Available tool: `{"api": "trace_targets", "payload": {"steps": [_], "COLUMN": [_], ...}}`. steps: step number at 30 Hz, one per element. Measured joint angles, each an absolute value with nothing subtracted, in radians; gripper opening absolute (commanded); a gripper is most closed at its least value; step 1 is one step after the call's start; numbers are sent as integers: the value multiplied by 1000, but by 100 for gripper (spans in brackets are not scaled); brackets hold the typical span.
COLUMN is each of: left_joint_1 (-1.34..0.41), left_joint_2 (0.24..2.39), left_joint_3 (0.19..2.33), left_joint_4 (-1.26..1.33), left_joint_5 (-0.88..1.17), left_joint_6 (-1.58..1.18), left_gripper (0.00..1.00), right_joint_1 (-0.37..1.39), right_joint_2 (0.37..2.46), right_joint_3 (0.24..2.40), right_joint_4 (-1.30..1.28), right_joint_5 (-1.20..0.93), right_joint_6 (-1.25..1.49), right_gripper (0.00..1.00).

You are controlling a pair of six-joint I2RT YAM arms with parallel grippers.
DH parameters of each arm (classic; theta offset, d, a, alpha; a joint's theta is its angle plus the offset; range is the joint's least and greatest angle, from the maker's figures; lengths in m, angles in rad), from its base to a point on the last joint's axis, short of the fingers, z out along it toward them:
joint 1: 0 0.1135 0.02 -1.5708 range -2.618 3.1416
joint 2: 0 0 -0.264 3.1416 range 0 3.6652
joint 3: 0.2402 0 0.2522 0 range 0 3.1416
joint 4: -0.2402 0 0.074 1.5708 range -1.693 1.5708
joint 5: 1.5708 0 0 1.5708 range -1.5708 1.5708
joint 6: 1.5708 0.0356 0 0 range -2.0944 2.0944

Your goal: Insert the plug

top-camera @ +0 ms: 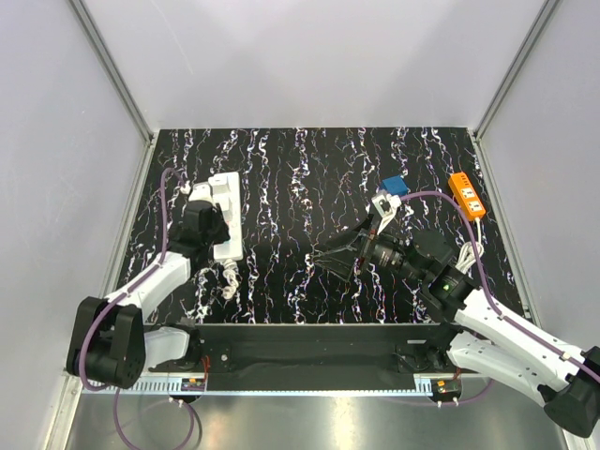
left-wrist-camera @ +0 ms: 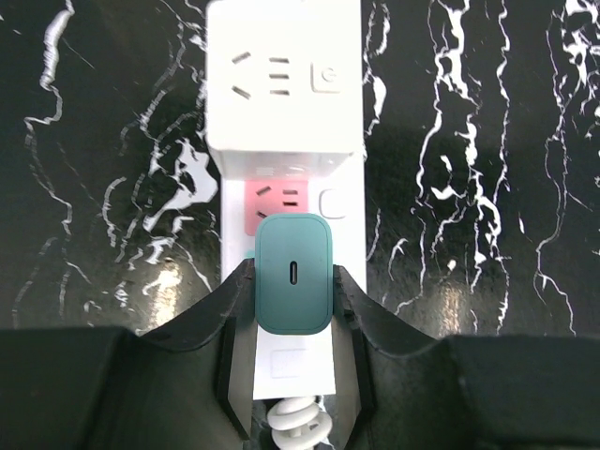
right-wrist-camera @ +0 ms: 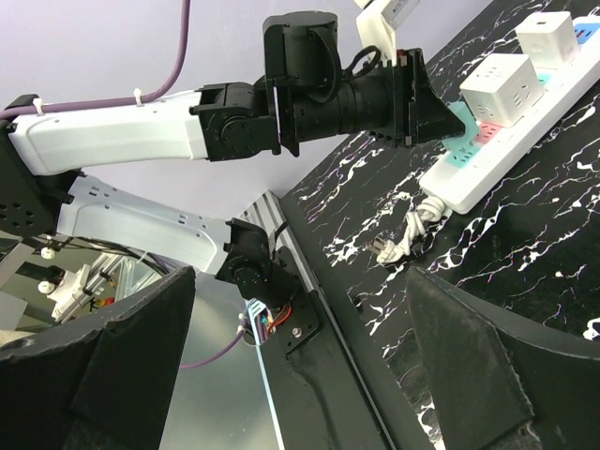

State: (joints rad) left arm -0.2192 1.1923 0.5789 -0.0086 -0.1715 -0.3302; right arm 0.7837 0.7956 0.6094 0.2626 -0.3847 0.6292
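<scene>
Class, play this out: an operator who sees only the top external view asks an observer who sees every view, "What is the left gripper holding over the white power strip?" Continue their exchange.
Observer: The left gripper is shut on a teal plug with a slot in its face.
Operator: Which socket is it at?
Observer: A teal socket on the power strip, the pink one's holes showing just past the plug.
Operator: Is it seated?
Observer: I cannot tell. The right wrist view shows its body low against the strip, prongs hidden.
</scene>
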Motion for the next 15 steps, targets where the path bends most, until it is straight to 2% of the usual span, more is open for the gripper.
{"api": "trace_targets", "payload": {"steps": [15], "left_joint_1": [-319], "left_joint_2": [1245], "left_joint_3": [559], "left_joint_4": [46], "left_joint_5": [-278], "left_joint_6": [-431], "left_gripper": [0], "right_joint_1": [783], "right_joint_2": [742], "right_joint_3": [609], "right_joint_4": [233], "right_joint_5": [-384], "right_joint_6": [601], "right_gripper": [100]}}
